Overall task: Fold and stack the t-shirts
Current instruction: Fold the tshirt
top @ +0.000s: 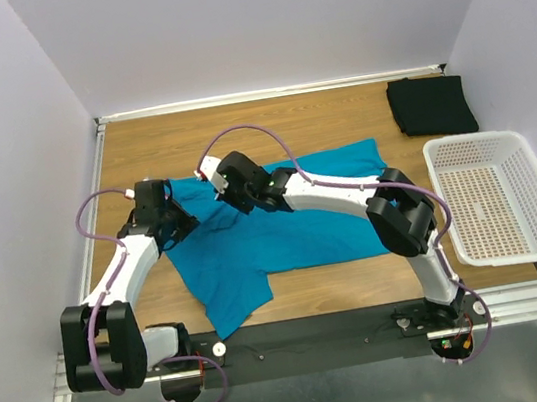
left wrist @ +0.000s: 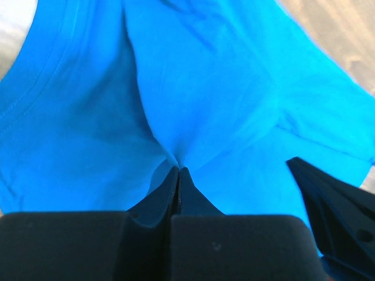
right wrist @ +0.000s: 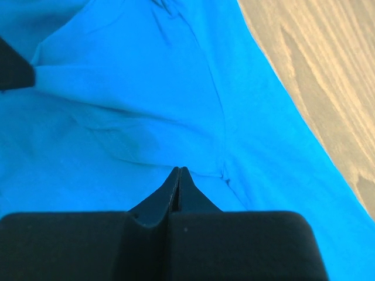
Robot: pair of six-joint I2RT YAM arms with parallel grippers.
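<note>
Left wrist view: the teal t-shirt fills everything ahead of the jaws, and its creases run together into a pucker right at the tips of the left gripper. The jaws are pressed together on that pinch of cloth. In the right wrist view the right gripper also has its jaws together. A ridge and a fold of the same shirt meet at its tips, so it seems to nip the fabric too. Bare wooden table shows to the right of those jaws. From above, both grippers sit close together over the shirt's far left part. The folded black t-shirt lies well off to their right on the table, with the white basket just nearer than it.
</note>
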